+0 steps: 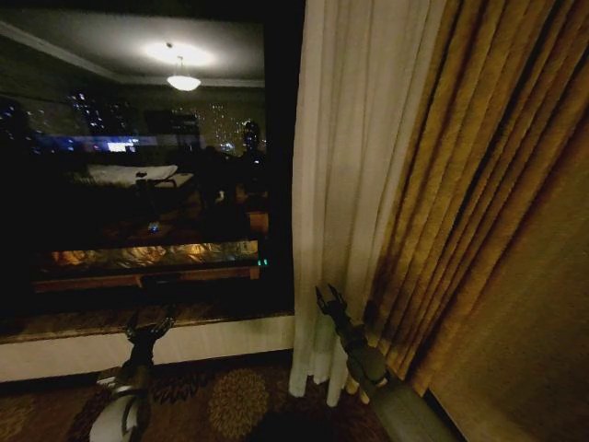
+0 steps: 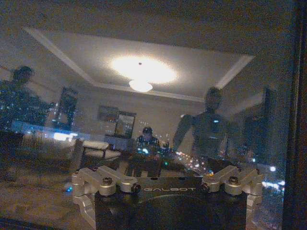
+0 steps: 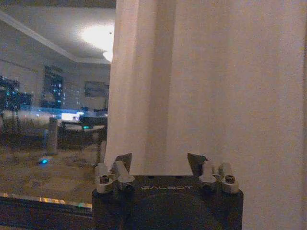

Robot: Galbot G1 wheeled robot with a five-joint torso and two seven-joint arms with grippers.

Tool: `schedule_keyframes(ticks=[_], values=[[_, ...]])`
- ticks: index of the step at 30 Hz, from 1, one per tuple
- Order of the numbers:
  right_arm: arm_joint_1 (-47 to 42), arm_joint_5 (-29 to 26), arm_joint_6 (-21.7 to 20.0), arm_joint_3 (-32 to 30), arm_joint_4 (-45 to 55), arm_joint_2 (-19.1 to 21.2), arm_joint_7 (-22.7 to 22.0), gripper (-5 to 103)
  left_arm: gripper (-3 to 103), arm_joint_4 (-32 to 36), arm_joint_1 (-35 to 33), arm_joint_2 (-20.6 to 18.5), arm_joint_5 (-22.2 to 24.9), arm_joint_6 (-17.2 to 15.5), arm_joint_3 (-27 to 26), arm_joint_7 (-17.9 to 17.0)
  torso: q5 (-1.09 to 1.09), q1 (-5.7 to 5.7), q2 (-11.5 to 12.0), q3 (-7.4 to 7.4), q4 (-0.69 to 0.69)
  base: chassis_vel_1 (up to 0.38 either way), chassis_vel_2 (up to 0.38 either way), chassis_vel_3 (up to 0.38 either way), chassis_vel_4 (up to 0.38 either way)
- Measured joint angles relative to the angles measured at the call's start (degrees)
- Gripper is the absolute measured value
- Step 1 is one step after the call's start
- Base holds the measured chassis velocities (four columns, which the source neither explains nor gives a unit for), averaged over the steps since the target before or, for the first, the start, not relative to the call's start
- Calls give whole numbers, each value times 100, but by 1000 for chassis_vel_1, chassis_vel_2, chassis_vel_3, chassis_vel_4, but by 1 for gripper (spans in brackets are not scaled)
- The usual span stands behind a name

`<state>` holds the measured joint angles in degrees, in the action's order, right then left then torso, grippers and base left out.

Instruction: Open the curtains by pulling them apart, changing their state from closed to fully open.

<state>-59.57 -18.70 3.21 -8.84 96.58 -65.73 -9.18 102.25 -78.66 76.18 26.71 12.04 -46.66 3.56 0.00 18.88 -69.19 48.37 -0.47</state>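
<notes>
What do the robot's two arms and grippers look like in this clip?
Both grippers, left gripper and right gripper, are dark with slim pronged fingers on rounded grey-white arm segments. Wrist views show a black housing lettered GALBOT, flanked by silver metal finger brackets with dark screws.

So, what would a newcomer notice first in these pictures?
First the dark window, mirroring a bright ceiling lamp and the room. Right of it hangs the sheer cream curtain, gathered against a golden drape. Below, the right claw is open beside the curtain; the left claw faces the glass.
</notes>
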Motion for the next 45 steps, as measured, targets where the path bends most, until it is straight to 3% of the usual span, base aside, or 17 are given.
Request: schedule_keyframes(ticks=[6,9,11,31,45], values=[[-104,-1,38,-59,179,35,14,84,100,0,0,0,0,0,0,0,-1,0,0,1,0,0,0,0,0],[-105,-1,58,-62,181,35,17,98,100,0,0,0,0,0,0,0,0,0,0,0,0,0,0,0,0],[-104,0,59,-62,180,34,17,100,100,0,0,0,0,0,0,0,0,0,0,0,0,0,0,0,0],[-80,8,75,-62,142,24,16,100,100,0,0,0,0,0,0,0,0,0,0,1,0,7,5,-8,-5],[-74,10,82,-60,135,19,13,100,100,0,0,0,0,0,0,0,-1,0,0,1,1,228,196,-222,-196]])
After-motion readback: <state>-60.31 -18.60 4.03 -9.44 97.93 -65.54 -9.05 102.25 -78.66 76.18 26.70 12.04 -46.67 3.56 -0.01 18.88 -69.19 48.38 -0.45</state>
